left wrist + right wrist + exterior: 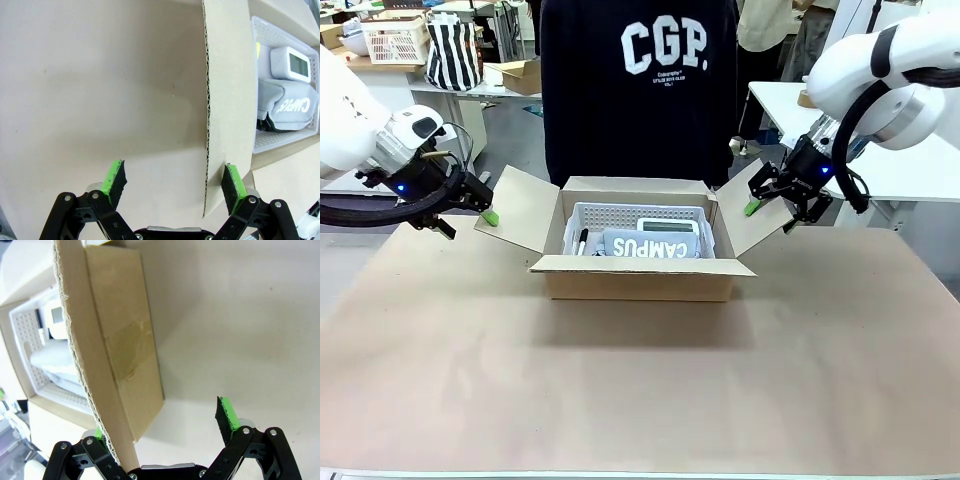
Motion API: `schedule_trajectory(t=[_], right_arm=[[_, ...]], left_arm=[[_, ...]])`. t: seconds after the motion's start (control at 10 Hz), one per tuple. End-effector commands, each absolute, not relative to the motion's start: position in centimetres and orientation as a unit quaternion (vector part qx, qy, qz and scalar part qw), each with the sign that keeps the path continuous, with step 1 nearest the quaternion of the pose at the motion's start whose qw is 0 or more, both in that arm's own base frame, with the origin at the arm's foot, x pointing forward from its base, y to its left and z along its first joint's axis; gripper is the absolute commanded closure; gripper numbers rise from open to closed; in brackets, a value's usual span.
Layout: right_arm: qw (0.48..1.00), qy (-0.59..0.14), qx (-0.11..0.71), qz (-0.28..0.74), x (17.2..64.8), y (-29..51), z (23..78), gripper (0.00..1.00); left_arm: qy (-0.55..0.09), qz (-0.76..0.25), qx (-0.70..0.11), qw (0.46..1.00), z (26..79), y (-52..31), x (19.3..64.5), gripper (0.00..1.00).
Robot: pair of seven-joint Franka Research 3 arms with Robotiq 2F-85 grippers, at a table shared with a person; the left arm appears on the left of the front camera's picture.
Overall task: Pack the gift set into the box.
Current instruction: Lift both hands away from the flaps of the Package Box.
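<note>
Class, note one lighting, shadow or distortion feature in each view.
Front view: even light, soft shadow before the box on the table. Left wrist view: sharp, shade darker toward the top. Right wrist view: near flap looms large, wide-angle.

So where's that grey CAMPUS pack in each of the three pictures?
Front view: pack at centre, in the white basket inside the box.
Left wrist view: pack at right edge, beyond a flap.
Right wrist view: pack at left edge, partly behind a flap.
Shared landmark: the white basket around it.
</note>
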State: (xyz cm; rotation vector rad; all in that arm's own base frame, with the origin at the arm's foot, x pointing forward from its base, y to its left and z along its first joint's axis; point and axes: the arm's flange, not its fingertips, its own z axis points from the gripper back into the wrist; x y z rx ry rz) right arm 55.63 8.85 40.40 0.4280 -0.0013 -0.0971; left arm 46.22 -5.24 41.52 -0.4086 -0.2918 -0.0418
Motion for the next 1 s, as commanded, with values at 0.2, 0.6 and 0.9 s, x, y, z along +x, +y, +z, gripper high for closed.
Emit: schedule_trajectory(t=[0.2, 0.6, 0.9], right_arm=[[0.978, 0.002, 0.203, -0.051, 55.7, 9.2, 40.2, 0.0], [0.978, 0.002, 0.203, -0.051, 55.7, 9.2, 40.2, 0.0], [0.963, 0.0, 0.271, -0.009, 55.4, 8.8, 42.8, 0.0]], left_arm=[[-0.138, -0.017, -0.198, 0.97, 41.9, -5.2, 46.2, 0.0], [-0.138, -0.017, -0.198, 0.97, 41.9, -5.2, 46.2, 0.0], [-0.141, -0.05, -0.235, 0.961, 44.5, -6.0, 46.2, 0.0]])
